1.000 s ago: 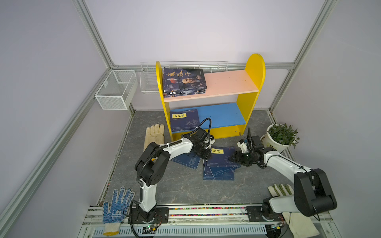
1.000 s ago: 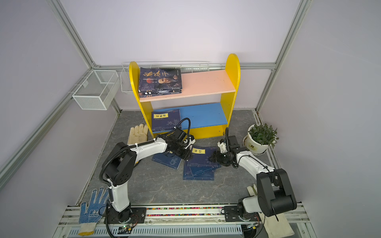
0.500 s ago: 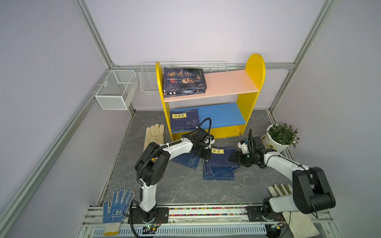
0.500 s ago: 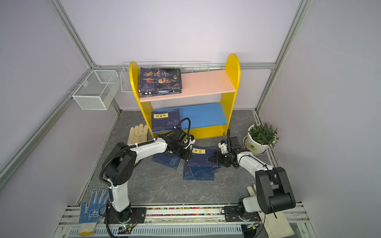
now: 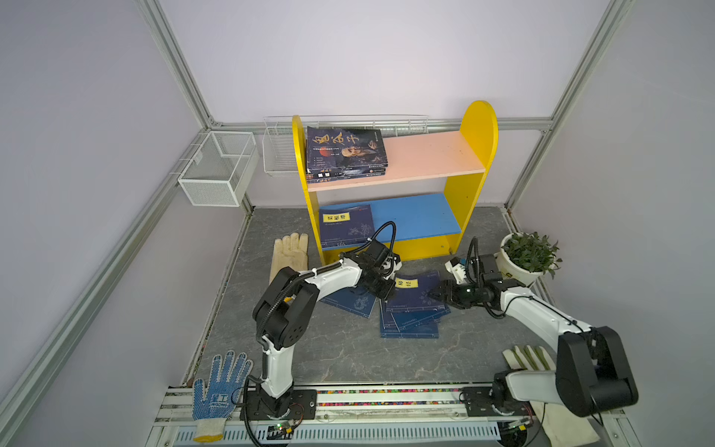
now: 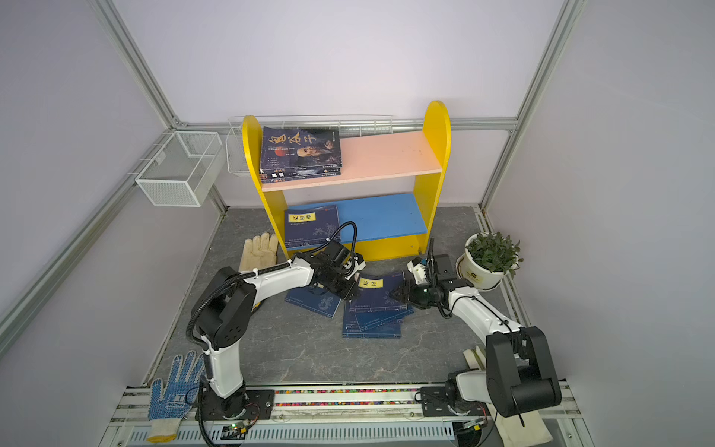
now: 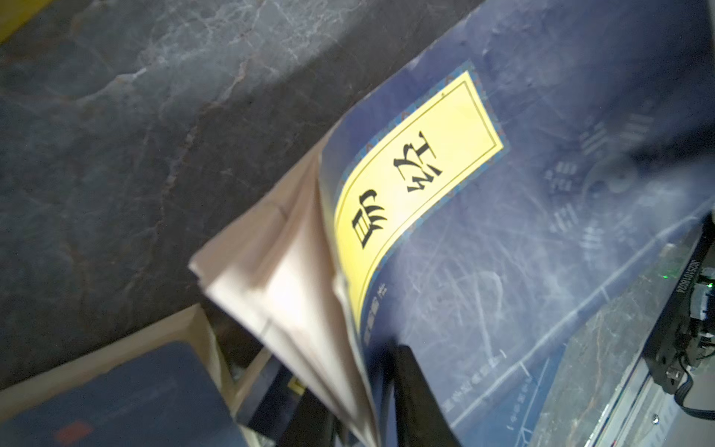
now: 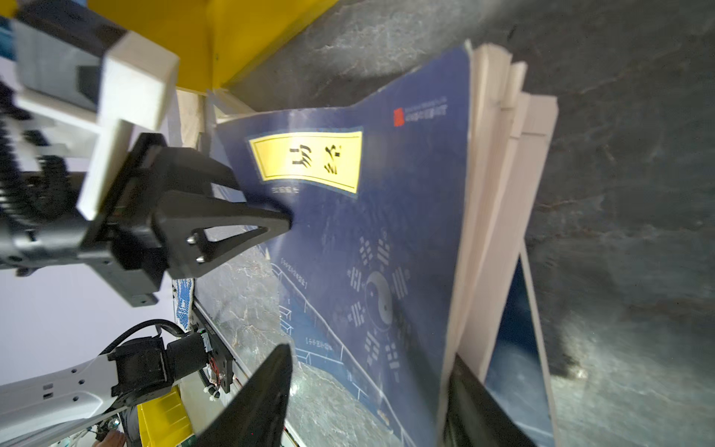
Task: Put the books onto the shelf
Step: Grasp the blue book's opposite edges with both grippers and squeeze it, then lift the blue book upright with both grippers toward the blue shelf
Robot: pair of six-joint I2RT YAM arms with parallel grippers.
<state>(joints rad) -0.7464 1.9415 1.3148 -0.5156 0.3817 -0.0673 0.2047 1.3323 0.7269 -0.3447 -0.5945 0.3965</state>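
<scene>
The left gripper (image 5: pixel 388 287) is clamping a corner of the top navy book (image 5: pixel 416 296) on the pile (image 5: pixel 410 327) at the desk (image 5: pixel 340 348) centre. The right gripper (image 5: pixel 431 296), jaws open, is straddling its opposite edge.

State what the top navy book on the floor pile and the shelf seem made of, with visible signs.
Top navy book: paper, thin scuffed fairly matt cover; cream pages fan and bend. Shelf: probably painted wood or board; flat, rigid, matt coloured panels.

books (image 5: pixel 411 309) before shelf (image 5: pixel 433 158) (plant (image 5: pixel 529 253) right, glove (image 5: pixel 289 251) left)
</scene>
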